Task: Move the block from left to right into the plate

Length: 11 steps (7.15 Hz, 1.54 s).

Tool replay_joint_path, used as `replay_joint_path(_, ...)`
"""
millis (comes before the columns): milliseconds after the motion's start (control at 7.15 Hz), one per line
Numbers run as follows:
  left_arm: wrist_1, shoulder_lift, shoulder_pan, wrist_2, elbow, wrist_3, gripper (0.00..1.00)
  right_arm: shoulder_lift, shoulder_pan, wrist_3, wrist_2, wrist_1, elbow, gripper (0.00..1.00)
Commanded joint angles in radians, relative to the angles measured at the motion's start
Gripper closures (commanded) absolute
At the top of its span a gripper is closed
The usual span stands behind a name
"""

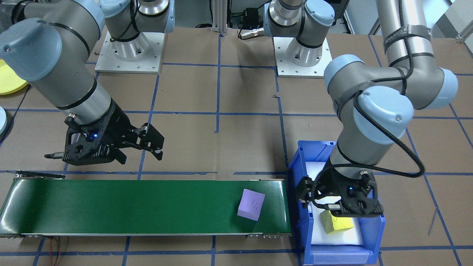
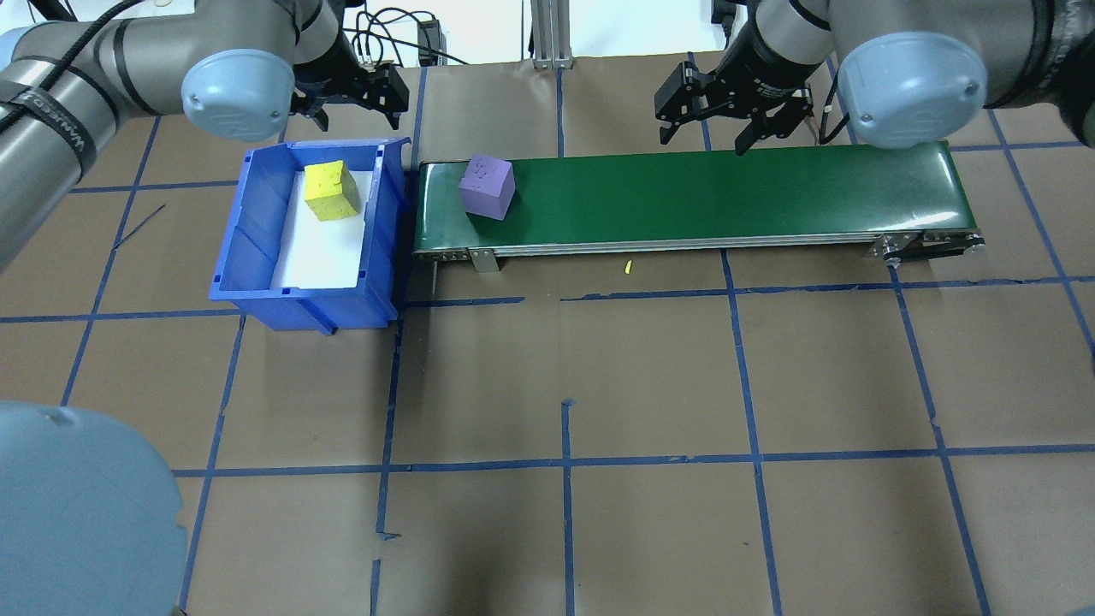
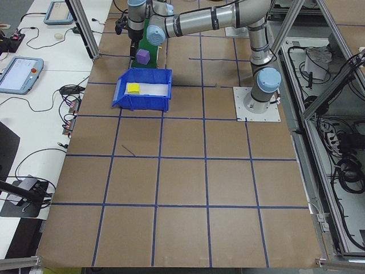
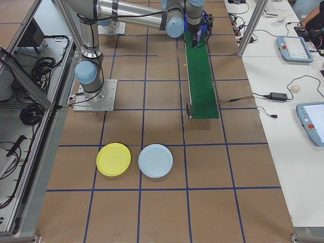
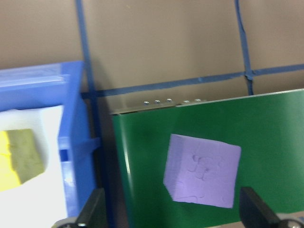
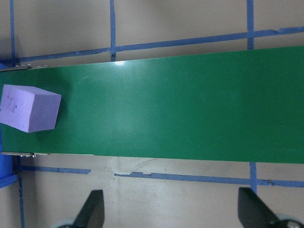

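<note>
Two grippers, both with fingers spread apart and nothing between them. Left gripper (image 1: pixel 342 205) hangs over the far end of the blue bin (image 2: pixel 257 231), above the bin's rim; its wrist view shows the two fingertips (image 5: pixel 92 209) wide at the lower edge, with the bin wall and the belt's end below. Right gripper (image 1: pixel 142 147) hovers off the robot-side edge of the green conveyor belt (image 2: pixel 727 197), tilted, over brown table paper (image 2: pixel 565 385); its wrist view looks down on the belt with the fingertips (image 6: pixel 95 209) well apart.

Purple block (image 2: pixel 487 186) sits on the belt at the end nearest the bin, turned slightly off square, puzzle-piece lines embossed on its top face. Neither gripper touches it. Yellow block (image 2: pixel 331 190) lies inside the bin on the white liner (image 2: pixel 321 252), toward the far end, just beside the left gripper but free of it.

Bin stands just off the belt's left end. Yellow plate (image 4: pixel 114 159) and pale blue plate (image 4: pixel 155 160) lie side by side on the table past the belt's other end, well apart from both blocks. Blue tape lines grid the table.
</note>
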Motion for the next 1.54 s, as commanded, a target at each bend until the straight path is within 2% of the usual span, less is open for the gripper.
replay_joint_path(0,0.006,-0.068,0.066,0.002,0.005,0.006,0.00,0.064,0.000,0.030,0.036,-0.034,0.007,0.00)
replay_joint_path(280,0.007,-0.091,0.099,0.003,0.001,0.052,0.00,0.095,0.000,0.132,0.128,-0.051,0.009,0.00)
replay_joint_path(559,0.010,-0.129,0.117,-0.009,-0.010,0.054,0.00,0.114,0.002,0.139,0.131,-0.065,0.012,0.00)
replay_joint_path(699,0.026,-0.157,0.117,-0.030,-0.010,0.049,0.00,0.147,0.001,0.207,0.131,-0.066,0.012,0.00)
replay_joint_path(839,0.085,-0.198,0.117,-0.032,-0.011,0.043,0.02,0.176,0.000,0.233,0.131,-0.086,0.012,0.00)
replay_joint_path(979,0.089,-0.203,0.117,-0.035,-0.013,0.043,0.25,0.181,0.000,0.237,0.131,-0.088,0.010,0.00)
replay_joint_path(1119,0.087,-0.197,0.117,-0.034,-0.019,0.052,0.55,0.183,0.000,0.238,0.131,-0.088,0.010,0.00)
replay_joint_path(1259,0.084,-0.180,0.116,-0.032,-0.014,0.048,0.62,0.184,0.000,0.238,0.131,-0.089,0.004,0.00)
replay_joint_path(1399,0.066,-0.148,0.116,-0.029,-0.016,0.046,0.62,0.189,0.000,0.240,0.131,-0.104,0.001,0.00)
